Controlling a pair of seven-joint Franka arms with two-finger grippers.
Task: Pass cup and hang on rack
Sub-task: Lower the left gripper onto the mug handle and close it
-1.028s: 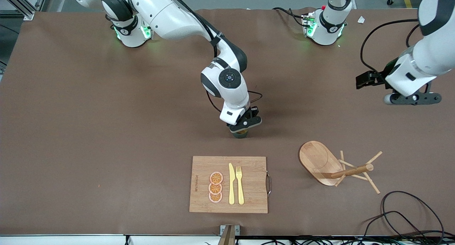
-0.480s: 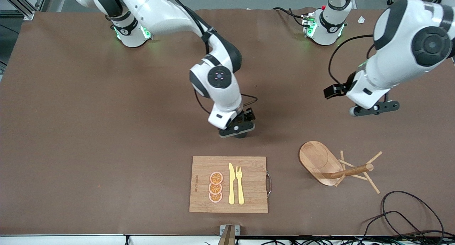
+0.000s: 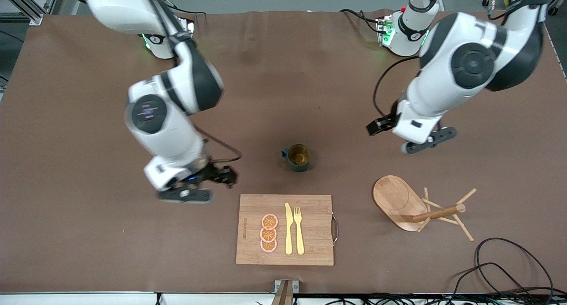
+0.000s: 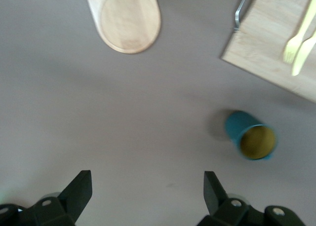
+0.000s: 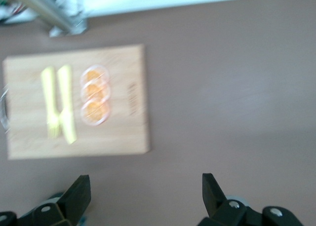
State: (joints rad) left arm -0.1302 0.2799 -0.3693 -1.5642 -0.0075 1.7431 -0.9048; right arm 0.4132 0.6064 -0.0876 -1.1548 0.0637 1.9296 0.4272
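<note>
Table: brown mat (image 3: 88, 234), broad bare stretches around every item.
Cutting board (image 3: 285, 229): just beside right gripper; printed mark along one edge, unreadable; holds fruit slices (image 3: 269, 233), knife (image 3: 288, 229), fork (image 3: 299, 230).
Rack (image 3: 414, 206): upright, near left gripper.
Right gripper (image 3: 186, 194): fingers spread, empty.
Left gripper (image 3: 427, 140): fingers spread, empty, over bare mat.
Cup (image 3: 297, 157): upright on the mat between both grippers, touching neither; no lettering legible.

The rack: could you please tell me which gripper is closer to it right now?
Left. The left gripper, open, hangs over bare table just above the rack in the front view. The right gripper, open, is past the cutting board, toward the right arm's end.
</note>
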